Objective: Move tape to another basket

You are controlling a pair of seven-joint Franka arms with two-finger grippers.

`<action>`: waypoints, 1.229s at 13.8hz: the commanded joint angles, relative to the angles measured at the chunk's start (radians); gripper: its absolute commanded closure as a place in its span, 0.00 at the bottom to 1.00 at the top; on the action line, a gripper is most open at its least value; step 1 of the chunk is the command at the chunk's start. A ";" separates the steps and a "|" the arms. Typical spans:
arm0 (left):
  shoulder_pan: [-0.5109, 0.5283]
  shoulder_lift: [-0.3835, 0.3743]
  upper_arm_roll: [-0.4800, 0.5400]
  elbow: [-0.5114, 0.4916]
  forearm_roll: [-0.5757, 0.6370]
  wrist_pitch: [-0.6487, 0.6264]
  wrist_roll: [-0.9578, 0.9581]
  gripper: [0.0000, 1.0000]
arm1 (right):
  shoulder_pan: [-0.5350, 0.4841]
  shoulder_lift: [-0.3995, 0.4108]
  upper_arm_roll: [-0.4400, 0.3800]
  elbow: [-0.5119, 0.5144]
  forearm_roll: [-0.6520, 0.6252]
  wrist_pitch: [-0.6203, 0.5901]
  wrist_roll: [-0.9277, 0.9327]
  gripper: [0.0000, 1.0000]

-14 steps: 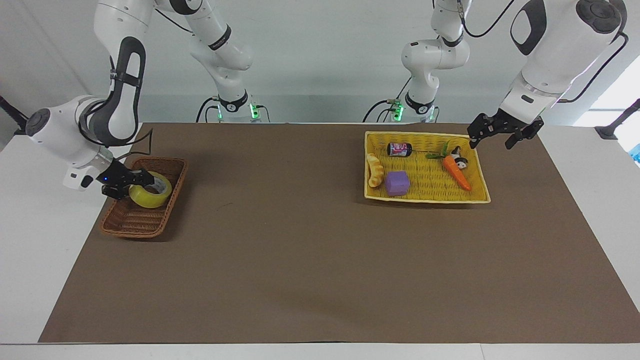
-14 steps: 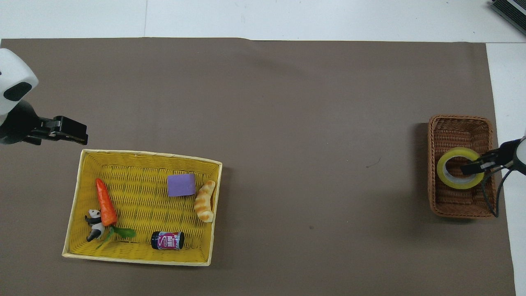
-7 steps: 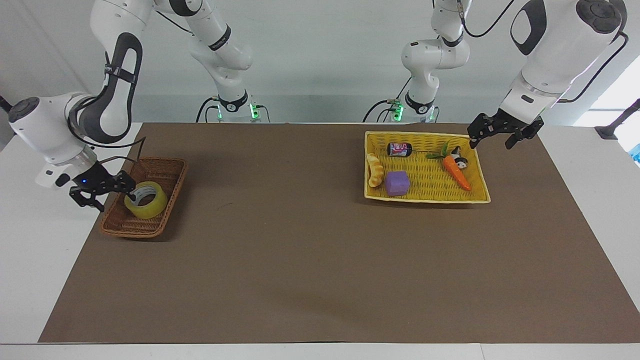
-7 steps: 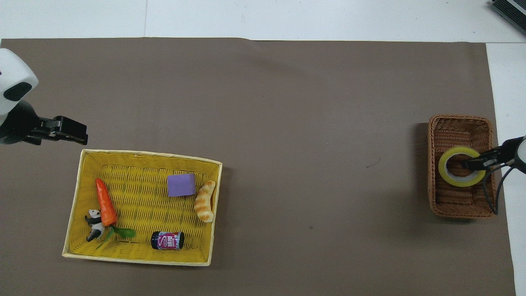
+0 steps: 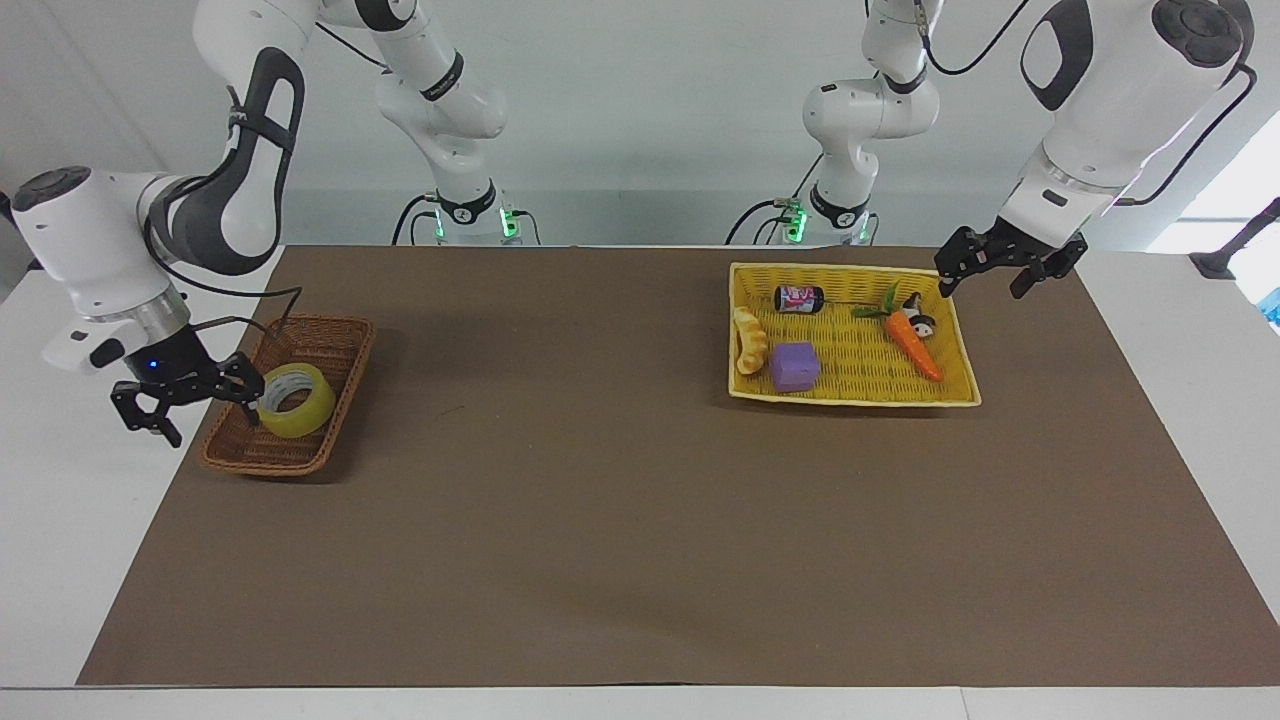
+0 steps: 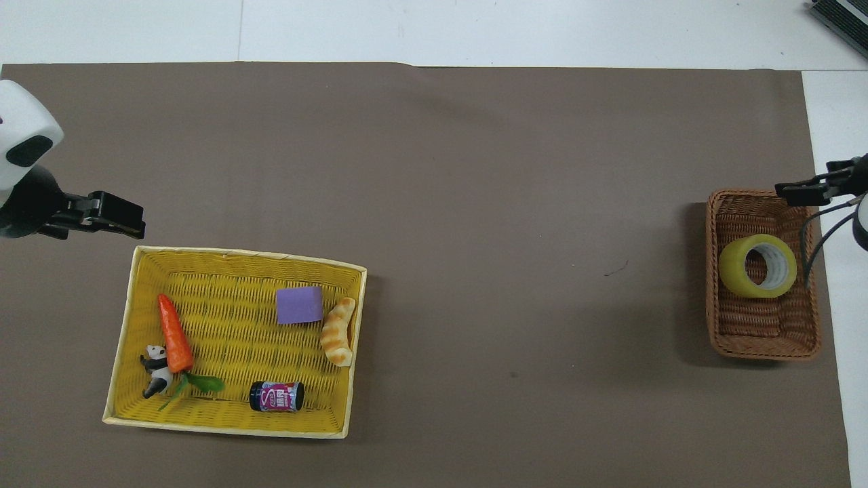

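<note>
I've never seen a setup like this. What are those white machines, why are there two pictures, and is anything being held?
The white machines are two robot arms, each ending in a black two-finger gripper. One picture looks across the table at the robots; the other looks steeply down from above their end.

On the brown table mat sit two baskets. The small dark brown wicker basket holds a roll of yellow packing tape, tilted on its side. The flat bright yellow woven tray holds an orange toy carrot, a purple cube, a toy bread roll, a small dark can and a little panda figure.

Nothing is held. The right gripper hangs open beside the brown basket; the left gripper waits open by the tray's corner.
</note>
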State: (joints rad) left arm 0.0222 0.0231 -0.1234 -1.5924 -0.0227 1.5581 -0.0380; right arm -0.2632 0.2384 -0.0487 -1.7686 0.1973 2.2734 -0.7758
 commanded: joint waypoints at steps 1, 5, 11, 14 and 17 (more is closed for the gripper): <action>0.016 0.012 -0.012 0.029 0.020 -0.027 0.009 0.00 | 0.034 -0.071 0.006 -0.011 -0.033 -0.046 0.096 0.00; 0.016 0.012 -0.012 0.029 0.018 -0.027 0.010 0.00 | 0.143 -0.168 0.007 -0.012 -0.185 -0.181 0.379 0.00; 0.016 0.012 -0.012 0.029 0.018 -0.027 0.010 0.00 | 0.326 -0.269 0.007 -0.011 -0.268 -0.365 0.694 0.00; 0.016 0.012 -0.012 0.029 0.018 -0.027 0.010 0.00 | 0.380 -0.298 0.015 -0.003 -0.268 -0.419 0.846 0.00; 0.016 0.012 -0.013 0.029 0.020 -0.027 0.009 0.00 | 0.380 -0.297 0.024 0.102 -0.248 -0.526 0.926 0.00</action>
State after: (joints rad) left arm 0.0222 0.0231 -0.1234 -1.5922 -0.0227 1.5578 -0.0380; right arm 0.1254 -0.0544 -0.0306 -1.7436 -0.0481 1.8311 0.1013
